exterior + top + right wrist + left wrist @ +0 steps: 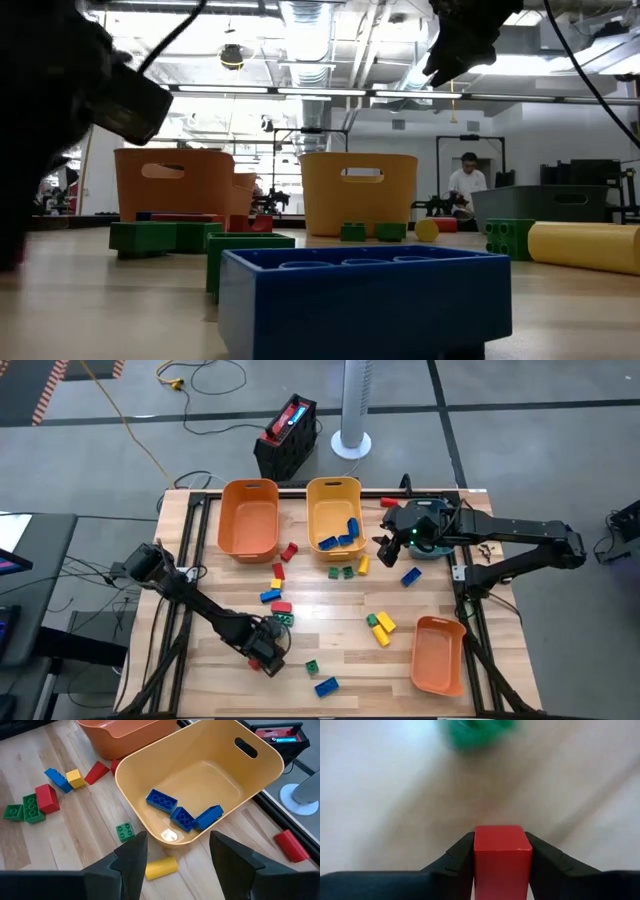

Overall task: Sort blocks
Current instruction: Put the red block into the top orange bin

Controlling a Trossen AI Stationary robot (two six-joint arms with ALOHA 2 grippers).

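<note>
While clamped between left hand (501, 865) fingers, red block (501, 855), right hand (177, 852) wide above table.

Blurred green shape (477, 732), perhaps a block.

The table (330, 605) is showing pale, matt wood planks with visible grain. The yellow bin (200, 775) is looking like smooth, glossy plastic, catching a bright glint inside. The blue blocks (182, 812) in it are shining as studded plastic. The red block (501, 857) is appearing smooth and satin between matt black fingers (452, 862).
</note>
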